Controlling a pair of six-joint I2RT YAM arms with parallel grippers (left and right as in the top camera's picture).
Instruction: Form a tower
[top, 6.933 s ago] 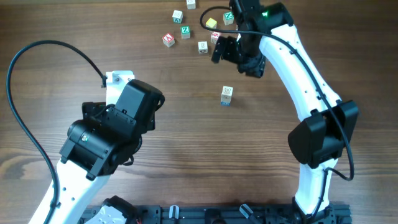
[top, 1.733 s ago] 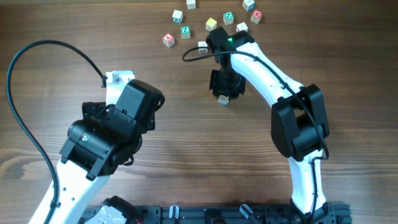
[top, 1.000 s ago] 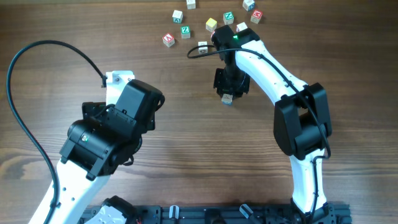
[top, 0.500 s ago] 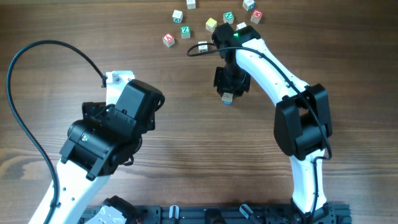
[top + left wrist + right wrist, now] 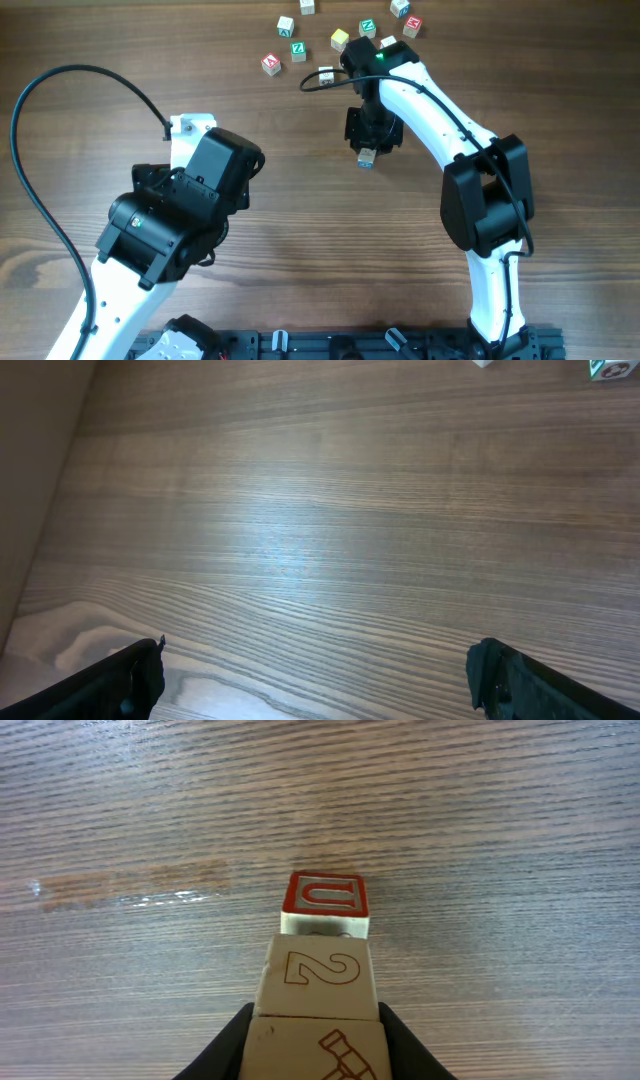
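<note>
1. The tower (image 5: 366, 156) stands on the table (image 5: 300, 250), right of centre. It is a little below the scatter of loose cubes (image 5: 298, 49) at the far edge and well apart from the left arm.
2. From overhead, the tower shows a pale top face, with a blue edge at its lower side.
3. The right gripper (image 5: 368, 146) is directly over the tower, and its body hides part of the stack from above.
4. In the right wrist view, the tower (image 5: 318, 975) appears as a cube with a brown drawing on one face and a "2" on the next. A red-framed "U" cube (image 5: 327, 898) lies beyond it. This angle does not show whether the "U" cube is under the drawn cube or just behind it.
5. The right gripper (image 5: 315, 1020) is narrowed onto the drawn cube. Its dark fingers (image 5: 232, 1045) press against both sides of that cube.
6. The left gripper (image 5: 316, 650) is spread wide and holds nothing. Only bare wood lies between its tips.
7. Two loose cubes show at the top edge of the left wrist view.
</note>
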